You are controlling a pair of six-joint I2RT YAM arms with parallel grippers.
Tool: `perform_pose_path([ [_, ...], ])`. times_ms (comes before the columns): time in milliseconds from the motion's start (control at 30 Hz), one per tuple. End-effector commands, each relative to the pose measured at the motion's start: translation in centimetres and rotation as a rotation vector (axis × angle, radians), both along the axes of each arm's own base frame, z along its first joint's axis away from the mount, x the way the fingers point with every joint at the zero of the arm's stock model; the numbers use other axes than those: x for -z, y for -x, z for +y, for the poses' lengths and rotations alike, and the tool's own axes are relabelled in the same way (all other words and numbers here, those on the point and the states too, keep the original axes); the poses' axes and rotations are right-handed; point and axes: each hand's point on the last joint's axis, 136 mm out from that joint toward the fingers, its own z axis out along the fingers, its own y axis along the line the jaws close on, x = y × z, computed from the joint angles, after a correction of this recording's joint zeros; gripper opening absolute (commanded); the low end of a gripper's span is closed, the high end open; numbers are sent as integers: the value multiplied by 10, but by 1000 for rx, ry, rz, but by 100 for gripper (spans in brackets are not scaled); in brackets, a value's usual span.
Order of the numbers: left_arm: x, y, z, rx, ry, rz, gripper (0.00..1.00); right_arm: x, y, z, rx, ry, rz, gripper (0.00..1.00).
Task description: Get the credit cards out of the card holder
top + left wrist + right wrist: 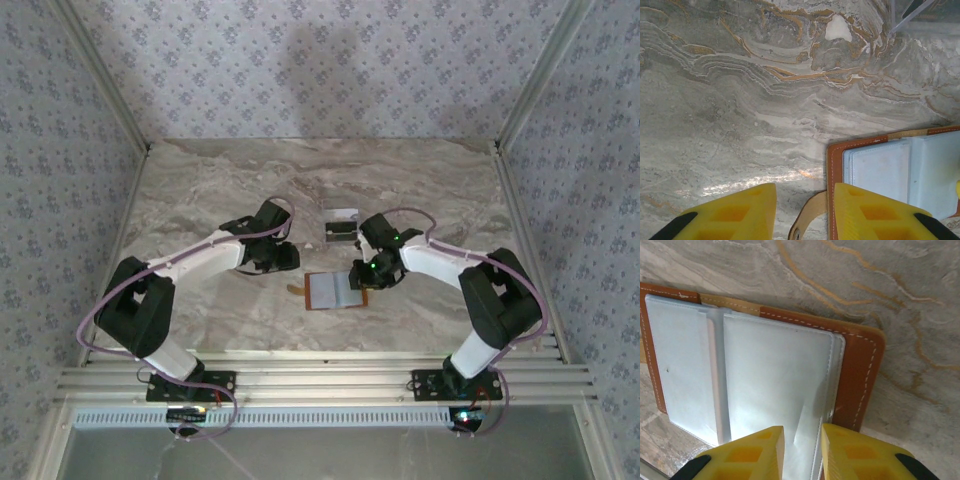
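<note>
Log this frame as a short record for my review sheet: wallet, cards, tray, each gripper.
card holder: tan-brown leather bifold wallet, lying open on the marble table, grey lining up
tab: thin tan strap at the wallet's left edge, under the gap between the left fingers
credit cards: cannot be told apart from the lining
tray: clear plastic tray, beyond the wallet, apart from it
left gripper: open, at the wallet's left edge
right gripper: over the lining, jaws narrowly apart, grip unclear

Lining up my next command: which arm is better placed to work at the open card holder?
Right, likely: the right gripper has its jaws apart over the grey lining of the card holder; the left gripper sits at its edge above the tab.
</note>
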Motion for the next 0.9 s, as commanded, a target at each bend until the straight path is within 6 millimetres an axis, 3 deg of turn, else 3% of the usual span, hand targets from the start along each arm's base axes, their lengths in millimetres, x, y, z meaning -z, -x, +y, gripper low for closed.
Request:
perform_pose_path([
  [0, -5, -6, -4, 21, 8, -14, 36, -12, -3, -7, 38, 60, -45, 28],
  [200, -4, -5, 2, 5, 2, -17, 36, -29, 1, 2, 22, 160, -70, 24],
  [367, 1, -3, 14, -29, 17, -4, 36, -32, 8, 44, -17, 130, -59, 23],
  [533, 1, -2, 31, -66, 29, -1, 36, -28, 10, 95, -12, -34, -9, 23],
  [667, -2, -1, 42, -87, 31, -9, 36, -15, 9, 108, 5, -32, 24, 22],
  [733, -3, 0, 44, -92, 36, -10, 36, -19, 2, 122, -6, -57, 16, 23],
  [867, -5, 1, 45, -90, 40, -11, 36, -9, 2, 129, -18, -55, 38, 23],
])
